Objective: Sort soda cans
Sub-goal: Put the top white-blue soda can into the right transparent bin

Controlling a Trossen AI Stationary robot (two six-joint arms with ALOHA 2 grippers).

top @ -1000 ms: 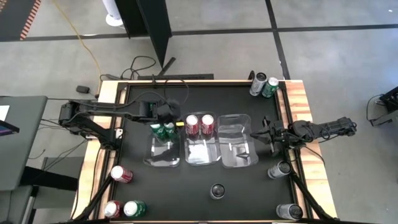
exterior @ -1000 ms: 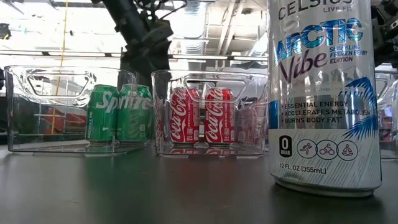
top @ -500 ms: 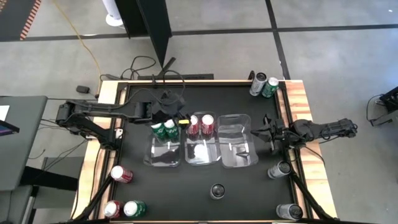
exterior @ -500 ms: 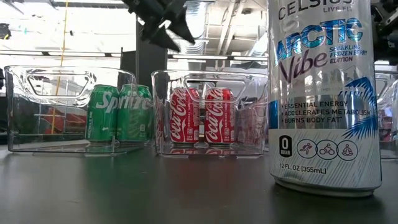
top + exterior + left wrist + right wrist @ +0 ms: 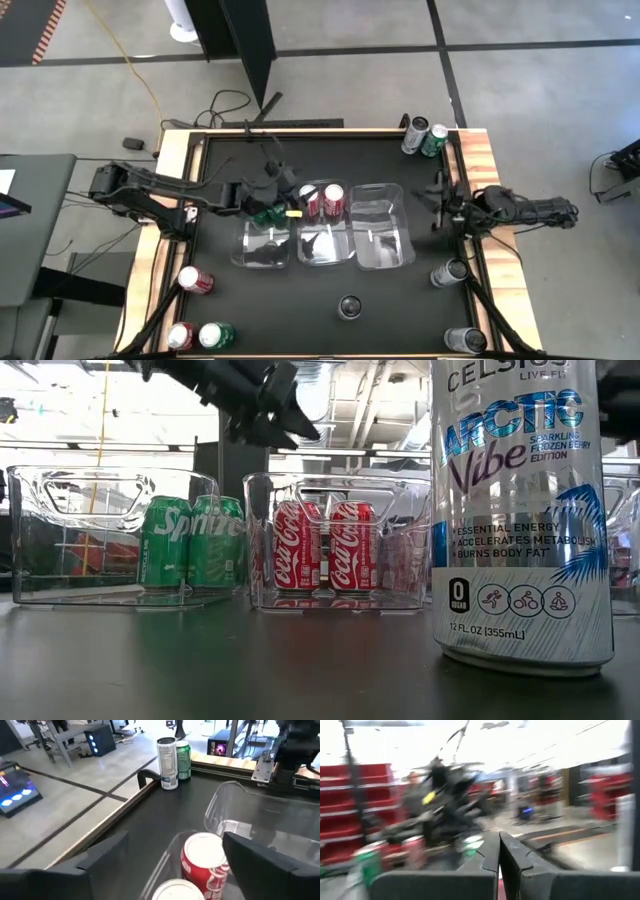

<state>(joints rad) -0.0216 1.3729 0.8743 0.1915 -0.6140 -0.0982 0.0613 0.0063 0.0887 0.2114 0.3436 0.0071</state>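
- Left claw (image 5: pixel 283 190): fingers spread wide, empty, above the green cans (image 5: pixel 190 541) in the left tray (image 5: pixel 262 250).
- Two red cans (image 5: pixel 322 200) stand in the middle tray (image 5: pixel 325 252).
- Right claw (image 5: pixel 438 200): fingers pressed together, empty, near the worktop's (image 5: pixel 390 300) right edge.
- Other cans stand at the worktop corners.

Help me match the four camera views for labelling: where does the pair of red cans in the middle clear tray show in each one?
High view: red cans at the far end of the middle tray, beside the left gripper.
Low view: centre, behind the tray wall.
Left wrist view: between that gripper's open fingers.
Right wrist view: too blurred to tell.
Shared landmark: the two cans at the table's far right corner.
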